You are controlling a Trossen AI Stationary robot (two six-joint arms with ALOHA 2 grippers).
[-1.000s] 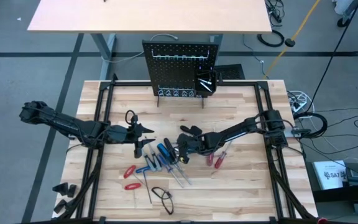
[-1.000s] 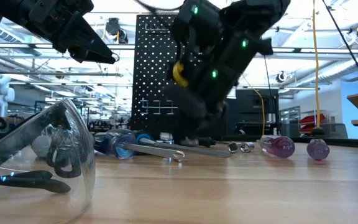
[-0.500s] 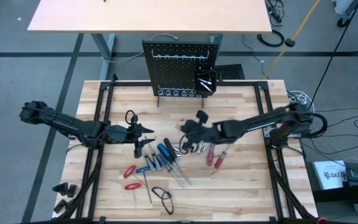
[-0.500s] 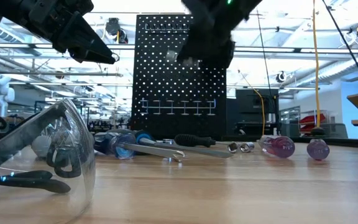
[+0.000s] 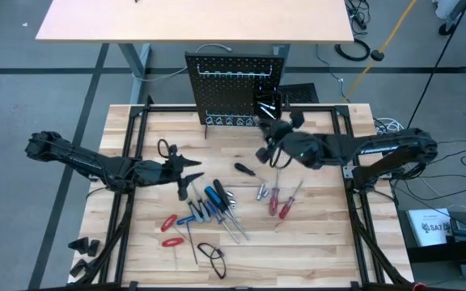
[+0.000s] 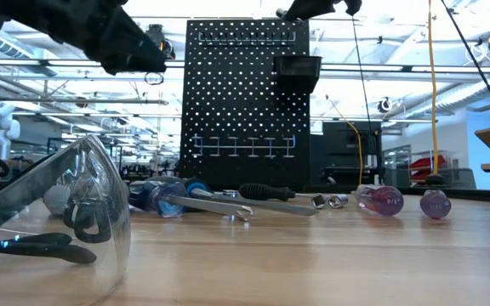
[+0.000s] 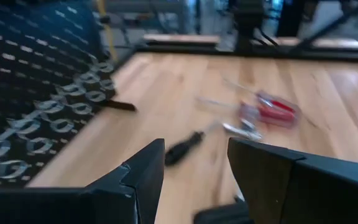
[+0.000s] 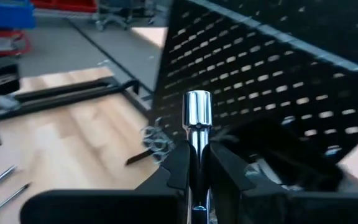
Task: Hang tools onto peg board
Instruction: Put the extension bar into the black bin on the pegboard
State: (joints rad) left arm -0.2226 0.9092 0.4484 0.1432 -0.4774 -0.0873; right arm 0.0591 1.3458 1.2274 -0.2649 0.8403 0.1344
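We carry a silver bit (image 8: 197,118) pinched upright between the narrow jaws of our right gripper (image 5: 270,144), its long axis running straight out past the fingertips. The peg board (image 5: 235,89) stands at the table's 12 o'clock edge, and seen from above its small black bin (image 5: 267,107) lies just toward 12 o'clock from our right gripper, so we judge that the coming move turns on lifting the bit over the bin's rim. The right arm is by far the nearer; our left gripper (image 5: 186,166) waits toward 9 o'clock with jaws apart and empty. On the table we count two black-handled screwdrivers (image 5: 245,169), two red screwdrivers (image 5: 278,202) and several loose bits (image 5: 260,192); the clustered blue-handled tools (image 5: 210,204) we cannot count exactly.
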